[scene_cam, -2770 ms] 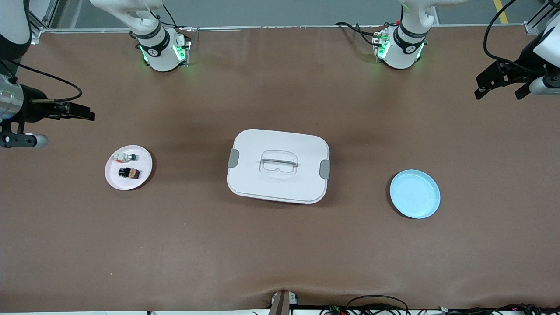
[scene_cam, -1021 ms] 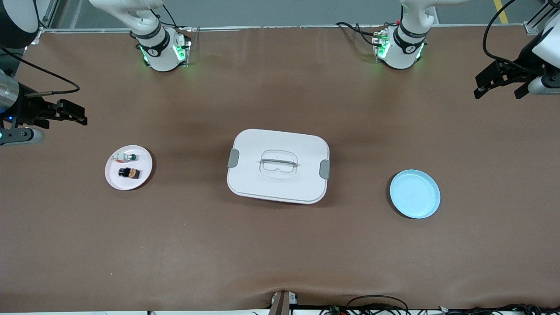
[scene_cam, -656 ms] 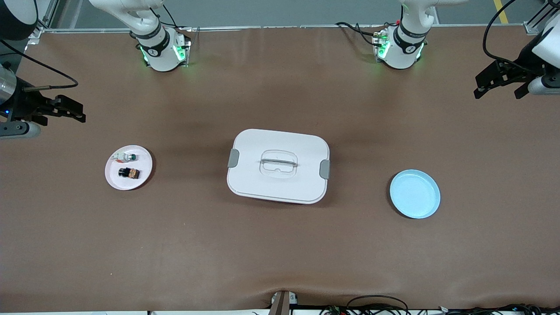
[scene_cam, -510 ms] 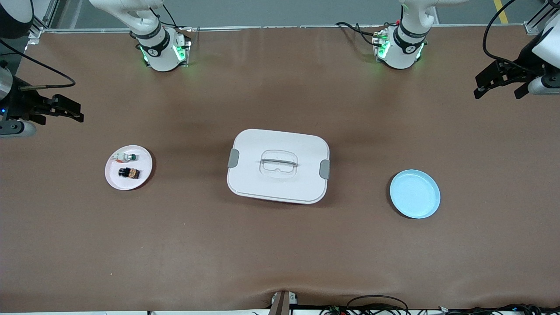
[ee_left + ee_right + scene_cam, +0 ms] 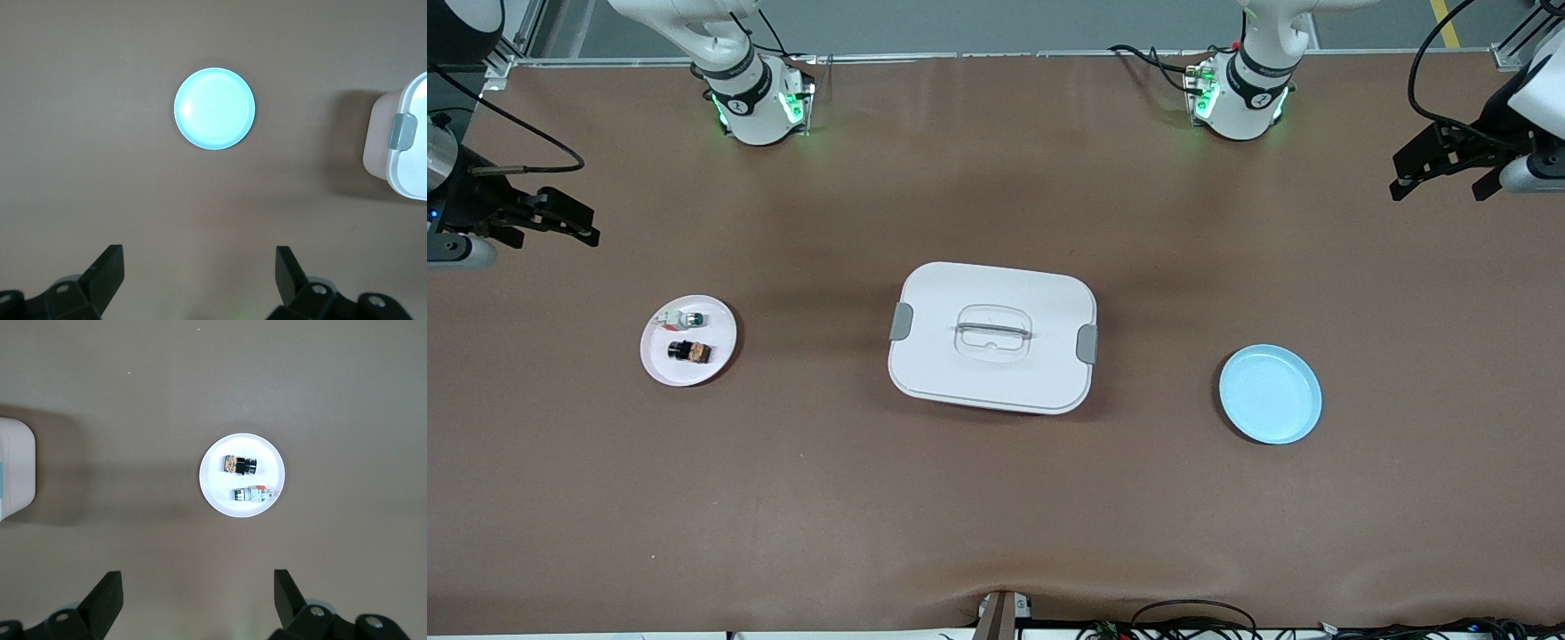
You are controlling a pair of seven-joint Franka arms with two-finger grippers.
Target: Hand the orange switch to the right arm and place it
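Observation:
The orange switch is a tiny black box with an orange face. It lies on a small white plate toward the right arm's end of the table, beside a white-and-green part. The right wrist view shows the orange switch on the white plate, well clear of the fingers. My right gripper hangs open and empty over bare table beside that plate, as the right gripper also shows from its wrist. My left gripper waits open and empty over the left arm's end; the left gripper holds nothing.
A white lidded box with grey latches sits mid-table between the plates. An empty light-blue plate lies toward the left arm's end, and the left wrist view shows that blue plate beside the box. Brown mat covers the table.
My right gripper has risen a little and turned over the last second, staying open. The left arm, switch and plates have not moved.

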